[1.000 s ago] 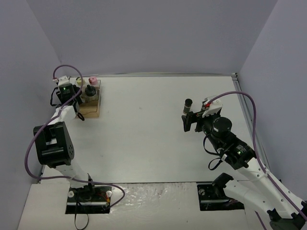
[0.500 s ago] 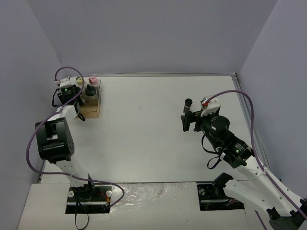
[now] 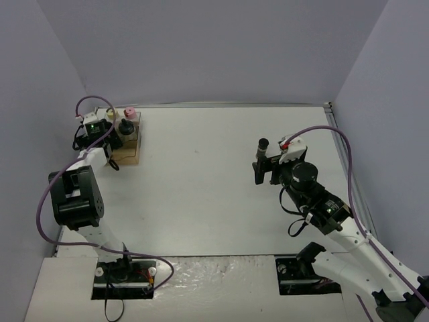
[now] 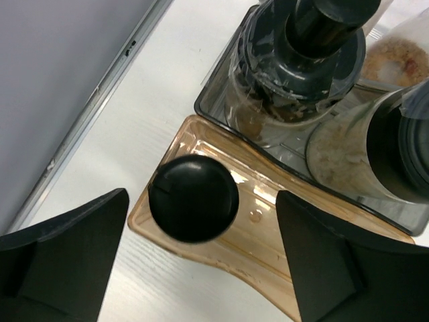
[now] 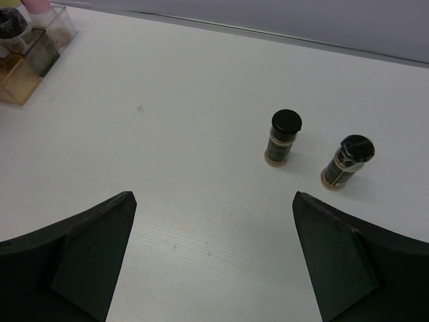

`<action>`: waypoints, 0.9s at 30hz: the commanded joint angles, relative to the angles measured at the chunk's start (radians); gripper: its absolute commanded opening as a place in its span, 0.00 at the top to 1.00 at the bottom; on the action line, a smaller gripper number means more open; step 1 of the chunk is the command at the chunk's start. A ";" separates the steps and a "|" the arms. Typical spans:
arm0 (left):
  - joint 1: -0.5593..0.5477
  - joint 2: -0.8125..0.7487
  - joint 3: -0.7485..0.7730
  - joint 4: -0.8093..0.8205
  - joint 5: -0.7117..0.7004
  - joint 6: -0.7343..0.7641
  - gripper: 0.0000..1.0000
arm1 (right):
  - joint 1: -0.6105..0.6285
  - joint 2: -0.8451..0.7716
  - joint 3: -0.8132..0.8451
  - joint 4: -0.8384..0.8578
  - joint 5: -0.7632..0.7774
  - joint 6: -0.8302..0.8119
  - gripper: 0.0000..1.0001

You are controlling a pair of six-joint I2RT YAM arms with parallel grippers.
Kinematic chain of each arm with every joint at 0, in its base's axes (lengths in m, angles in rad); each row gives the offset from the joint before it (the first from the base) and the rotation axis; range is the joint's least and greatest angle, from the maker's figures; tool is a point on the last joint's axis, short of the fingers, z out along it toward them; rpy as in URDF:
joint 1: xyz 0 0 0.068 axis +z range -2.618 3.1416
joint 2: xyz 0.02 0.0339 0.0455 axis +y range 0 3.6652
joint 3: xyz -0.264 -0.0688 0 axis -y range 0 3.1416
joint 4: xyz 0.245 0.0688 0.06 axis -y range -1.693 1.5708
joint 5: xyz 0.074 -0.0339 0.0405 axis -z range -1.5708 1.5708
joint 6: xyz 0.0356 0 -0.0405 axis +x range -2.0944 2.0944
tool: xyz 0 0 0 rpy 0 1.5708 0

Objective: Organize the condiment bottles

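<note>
- My left gripper (image 4: 201,258) has shifted slightly over the rack (image 4: 221,265), jaws released, with one black-capped jar (image 4: 193,198) seated below.
- My right gripper (image 5: 211,248), spread and empty, has barely crept toward a loose jar (image 5: 283,137) and its neighbour (image 5: 346,161).

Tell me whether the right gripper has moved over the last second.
Yes, slightly. The right gripper has edged to the left and down, judged against the black-capped jar beside it, which stays put.
</note>
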 commanded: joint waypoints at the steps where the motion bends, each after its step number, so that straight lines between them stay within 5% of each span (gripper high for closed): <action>1: 0.005 -0.158 0.076 -0.068 0.009 -0.071 0.09 | -0.005 0.056 0.038 0.058 0.084 0.033 0.00; 7: -0.022 -0.294 0.098 -0.256 0.071 -0.129 0.03 | -0.051 0.237 0.113 0.035 0.119 0.092 0.00; 14: -0.199 -0.477 0.045 -0.319 0.134 -0.067 0.03 | -0.197 0.550 0.257 0.063 0.084 0.126 0.04; 18: -0.313 -0.520 0.011 -0.326 0.256 0.007 0.03 | -0.275 0.711 0.336 0.119 0.006 0.124 0.11; 23: -0.464 -0.545 -0.037 -0.311 0.258 0.095 0.03 | -0.315 0.893 0.438 0.138 -0.027 0.103 0.14; 27: -0.483 -0.525 -0.030 -0.349 0.242 0.104 0.03 | -0.326 0.990 0.467 0.150 -0.037 0.103 0.19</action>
